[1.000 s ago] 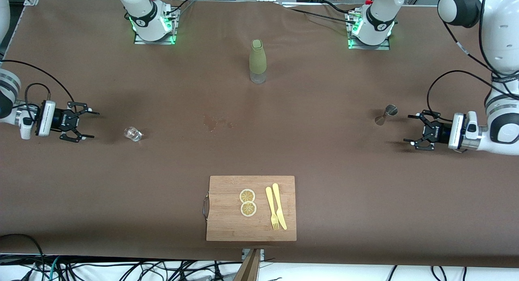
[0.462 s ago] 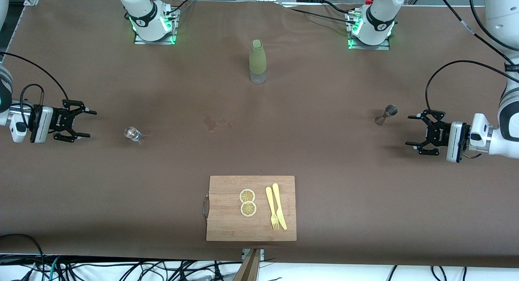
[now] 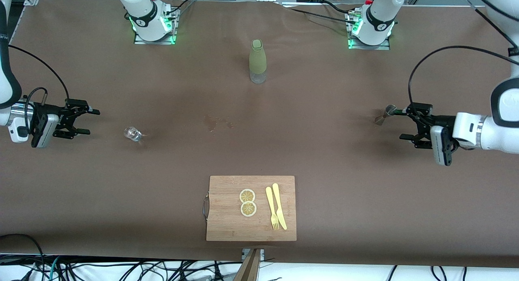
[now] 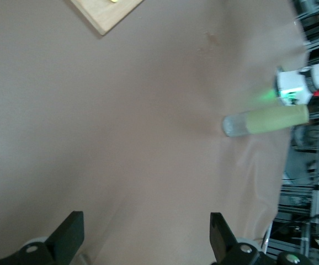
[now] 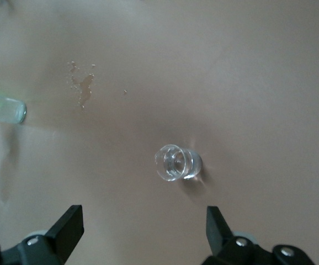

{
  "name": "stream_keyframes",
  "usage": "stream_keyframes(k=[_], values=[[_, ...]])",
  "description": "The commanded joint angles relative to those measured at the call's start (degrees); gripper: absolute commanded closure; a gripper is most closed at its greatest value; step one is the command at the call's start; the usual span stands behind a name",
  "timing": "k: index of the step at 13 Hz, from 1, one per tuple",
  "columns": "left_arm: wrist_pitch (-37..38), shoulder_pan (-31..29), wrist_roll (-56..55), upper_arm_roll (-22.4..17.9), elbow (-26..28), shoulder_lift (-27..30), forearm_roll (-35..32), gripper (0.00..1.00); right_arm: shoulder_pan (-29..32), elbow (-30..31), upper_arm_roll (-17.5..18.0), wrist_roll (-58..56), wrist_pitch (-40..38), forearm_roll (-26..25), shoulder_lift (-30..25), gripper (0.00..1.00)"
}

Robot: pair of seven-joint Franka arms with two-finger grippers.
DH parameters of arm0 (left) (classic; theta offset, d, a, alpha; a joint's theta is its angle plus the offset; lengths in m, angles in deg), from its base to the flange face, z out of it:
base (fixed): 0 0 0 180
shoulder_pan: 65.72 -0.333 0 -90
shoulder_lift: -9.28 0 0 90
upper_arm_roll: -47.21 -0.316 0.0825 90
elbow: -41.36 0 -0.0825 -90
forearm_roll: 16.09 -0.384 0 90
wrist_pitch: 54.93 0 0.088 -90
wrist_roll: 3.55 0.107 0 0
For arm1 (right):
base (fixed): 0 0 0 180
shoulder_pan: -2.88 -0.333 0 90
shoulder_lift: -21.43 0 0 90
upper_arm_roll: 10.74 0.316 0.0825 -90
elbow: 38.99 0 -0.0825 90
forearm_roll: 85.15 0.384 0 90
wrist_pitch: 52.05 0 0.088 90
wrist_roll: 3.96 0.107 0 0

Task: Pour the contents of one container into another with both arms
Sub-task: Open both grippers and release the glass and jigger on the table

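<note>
A small clear glass (image 3: 133, 134) stands on the brown table toward the right arm's end. My right gripper (image 3: 92, 121) is open beside it, a short gap away. In the right wrist view the glass (image 5: 177, 163) sits ahead of the open right gripper (image 5: 143, 226), whose fingers (image 5: 68, 226) are spread wide. A metal jigger (image 3: 387, 112) stands toward the left arm's end. My left gripper (image 3: 401, 123) is open, well above the jigger. In the left wrist view the left gripper (image 4: 145, 232) has only bare table between its fingers (image 4: 220, 234), and the jigger is out of view.
A green bottle (image 3: 257, 62) with a clear bottom stands mid-table near the arm bases; it also shows as the bottle (image 4: 264, 120) and the bottle's end (image 5: 5, 109). A wooden cutting board (image 3: 227, 216) with lemon slices, a fork and a knife lies near the front edge. A small stain (image 3: 217, 123) marks the table's middle.
Both wrists have turned and the upper arms have lifted. The left gripper has risen away from the jigger. The right gripper has risen and shifted sideways. Glass and jigger have not moved.
</note>
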Motion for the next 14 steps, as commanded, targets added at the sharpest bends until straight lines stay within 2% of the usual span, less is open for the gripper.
stream_keyframes(k=[1,3,6,8,9,10,12,14], values=[[-1.1,0.3,-3.4,1.5,-3.6,1.4,-6.1,0.0,-2.4,1.0,0.3,11.9,0.5,-5.4,-3.9,0.01],[-4.7,-0.1,-3.3,1.3,-3.3,2.6,-6.4,0.0,-3.2,0.8,2.0,21.2,0.5,-8.8,-5.9,0.01],[-5.3,-0.3,-5.3,0.7,-3.4,4.2,-6.8,0.0,-6.2,-1.4,2.8,32.8,0.1,-14.8,-8.0,0.01],[-5.8,0.1,-16.5,1.2,-3.8,6.3,-10.9,0.0,-8.6,-1.9,2.8,41.6,-1.0,-17.4,-10.0,0.01],[-5.7,0.4,-25.9,1.7,-3.9,7.8,-12.9,0.0,-10.0,-2.5,2.8,45.6,-1.7,-18.7,-10.7,0.01],[-5.7,0.5,-34.4,2.5,-3.9,9.1,-14.6,0.0,-11.5,-3.3,2.8,50.3,-2.2,-21.1,-11.2,0.01],[-5.1,0.6,-45.6,5.0,-3.8,11.5,-19.9,0.0,-16.0,-5.9,3.0,62.3,-3.5,-29.1,-12.1,0.01],[-1.8,0.6,-56.3,6.4,-3.8,13.4,-21.3,0.0,-17.0,-10.5,5.8,73.5,-8.2,-30.5,-12.1,0.01]])
